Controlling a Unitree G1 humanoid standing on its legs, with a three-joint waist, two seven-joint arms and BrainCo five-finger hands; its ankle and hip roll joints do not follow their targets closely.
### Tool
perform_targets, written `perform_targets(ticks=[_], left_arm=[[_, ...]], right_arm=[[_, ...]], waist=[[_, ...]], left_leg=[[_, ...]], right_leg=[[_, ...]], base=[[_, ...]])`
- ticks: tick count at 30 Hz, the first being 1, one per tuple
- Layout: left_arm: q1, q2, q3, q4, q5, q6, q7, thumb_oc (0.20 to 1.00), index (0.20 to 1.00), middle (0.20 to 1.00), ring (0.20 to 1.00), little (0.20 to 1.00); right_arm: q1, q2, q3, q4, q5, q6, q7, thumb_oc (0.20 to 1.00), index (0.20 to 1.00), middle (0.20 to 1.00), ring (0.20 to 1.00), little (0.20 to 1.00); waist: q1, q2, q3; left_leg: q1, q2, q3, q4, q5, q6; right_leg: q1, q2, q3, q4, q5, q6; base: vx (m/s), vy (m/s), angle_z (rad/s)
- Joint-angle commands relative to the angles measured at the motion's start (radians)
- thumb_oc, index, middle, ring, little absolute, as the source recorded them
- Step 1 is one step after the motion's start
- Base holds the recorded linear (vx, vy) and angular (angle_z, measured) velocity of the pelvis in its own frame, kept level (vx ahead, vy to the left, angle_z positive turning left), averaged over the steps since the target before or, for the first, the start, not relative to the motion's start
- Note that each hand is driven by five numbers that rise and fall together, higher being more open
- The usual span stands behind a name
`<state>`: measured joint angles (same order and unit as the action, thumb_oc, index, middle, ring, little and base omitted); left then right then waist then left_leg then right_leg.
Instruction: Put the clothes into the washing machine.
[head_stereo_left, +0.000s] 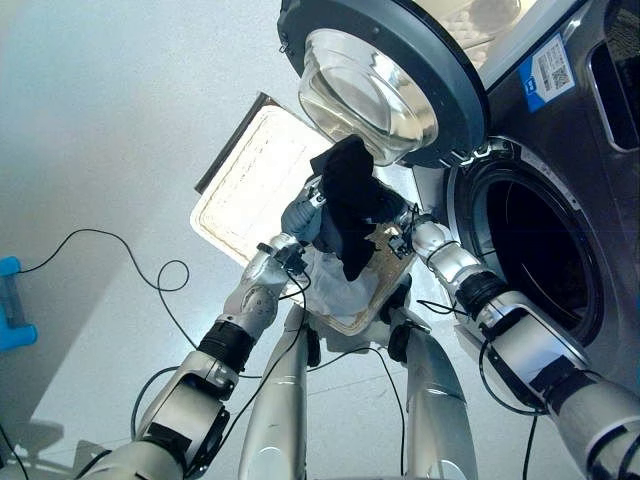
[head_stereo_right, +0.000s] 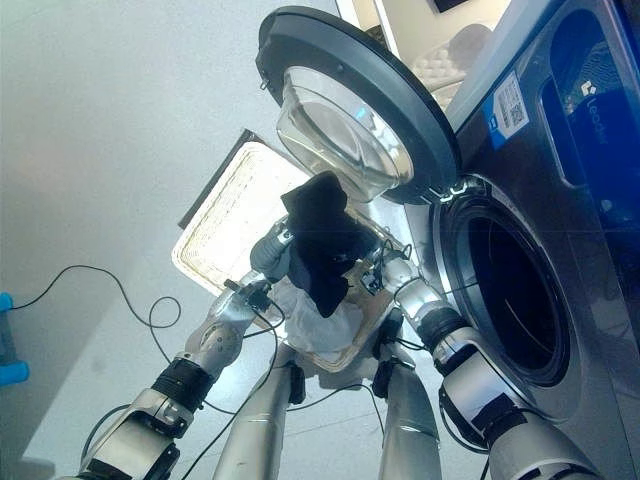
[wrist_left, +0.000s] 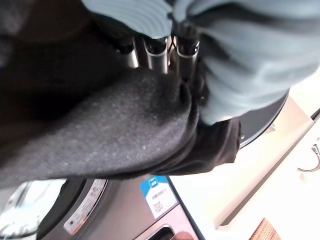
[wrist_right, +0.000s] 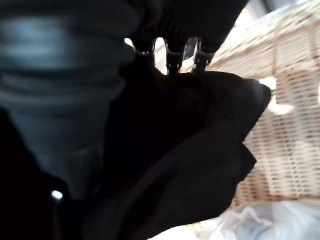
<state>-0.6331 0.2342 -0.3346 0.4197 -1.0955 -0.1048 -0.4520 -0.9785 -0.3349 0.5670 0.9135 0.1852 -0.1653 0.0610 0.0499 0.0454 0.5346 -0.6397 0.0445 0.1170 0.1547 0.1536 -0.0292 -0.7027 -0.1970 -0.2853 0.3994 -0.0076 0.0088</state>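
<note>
A black garment (head_stereo_left: 350, 200) hangs bunched between my two hands above a wicker basket (head_stereo_left: 245, 170). My left hand (head_stereo_left: 300, 215) grips its left side; in the left wrist view the fingers (wrist_left: 160, 50) dig into the dark cloth (wrist_left: 125, 125). From the right, my right hand (head_stereo_left: 402, 218) is open at the other side, with its fingers (wrist_right: 170, 57) sunk in the black cloth (wrist_right: 190, 150). A white garment (head_stereo_left: 335, 285) lies in the basket's near end. The washing machine's drum opening (head_stereo_left: 535, 250) gapes at the right, its round glass door (head_stereo_left: 380, 75) swung open above the garment.
The washing machine's dark front panel (head_stereo_left: 600, 120) takes up the right side. A blue object (head_stereo_left: 10, 300) sits on the floor at the far left. Pale bare floor (head_stereo_left: 120, 120) lies to the left of the basket.
</note>
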Motion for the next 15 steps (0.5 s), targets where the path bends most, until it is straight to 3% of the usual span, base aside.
perform_targets(ticks=[1,6,12,13,15], left_arm=[[-0.033,-0.084,-0.035,-0.162,-0.023,0.002,-0.09,0.2,0.2,0.2,0.2,0.2],[-0.05,-0.09,-0.058,-0.182,-0.008,0.008,-0.071,0.2,0.2,0.2,0.2,0.2],[-0.06,-0.089,-0.054,-0.183,-0.024,0.025,-0.031,0.2,0.2,0.2,0.2,0.2],[-0.06,-0.089,-0.053,-0.186,-0.032,0.03,-0.027,0.2,0.2,0.2,0.2,0.2],[-0.059,-0.09,-0.047,-0.185,-0.046,0.038,-0.026,0.2,0.2,0.2,0.2,0.2]], right_arm=[[-0.048,0.002,0.041,0.001,-0.021,-0.011,0.108,1.0,1.0,1.0,1.0,1.0],[-0.037,0.036,0.054,0.003,0.163,-0.03,0.27,1.0,1.0,1.0,1.0,1.0],[-0.019,0.061,0.03,-0.045,0.294,-0.034,0.321,1.0,1.0,1.0,1.0,1.0],[-0.015,0.065,0.028,-0.052,0.301,-0.037,0.324,0.906,0.906,0.906,0.906,0.906],[-0.008,0.073,0.023,-0.073,0.33,-0.033,0.347,0.2,0.2,0.2,0.2,0.2]], waist=[[0.026,0.064,-0.015],[0.031,0.062,-0.015],[0.025,0.057,-0.015],[0.024,0.056,-0.015],[0.021,0.053,-0.015]], left_leg=[[-0.009,-0.064,0.05,0.061,-0.112,-0.034],[-0.001,-0.068,0.05,0.059,-0.109,-0.032],[-0.004,-0.071,0.048,0.066,-0.109,-0.036],[-0.005,-0.071,0.048,0.067,-0.109,-0.036],[-0.007,-0.071,0.048,0.068,-0.109,-0.039]], right_leg=[[-0.001,0.024,-0.012,-0.012,0.018,0.088],[0.009,0.022,-0.017,-0.015,0.023,0.086],[0.009,0.025,-0.014,-0.02,0.026,0.085],[0.009,0.025,-0.014,-0.02,0.027,0.085],[0.009,0.025,-0.014,-0.027,0.028,0.084]], base=[[0.0,0.0,0.0],[0.01,-0.027,0.05],[0.0,-0.001,0.01],[0.0,0.0,0.0],[0.0,0.0,0.0]])
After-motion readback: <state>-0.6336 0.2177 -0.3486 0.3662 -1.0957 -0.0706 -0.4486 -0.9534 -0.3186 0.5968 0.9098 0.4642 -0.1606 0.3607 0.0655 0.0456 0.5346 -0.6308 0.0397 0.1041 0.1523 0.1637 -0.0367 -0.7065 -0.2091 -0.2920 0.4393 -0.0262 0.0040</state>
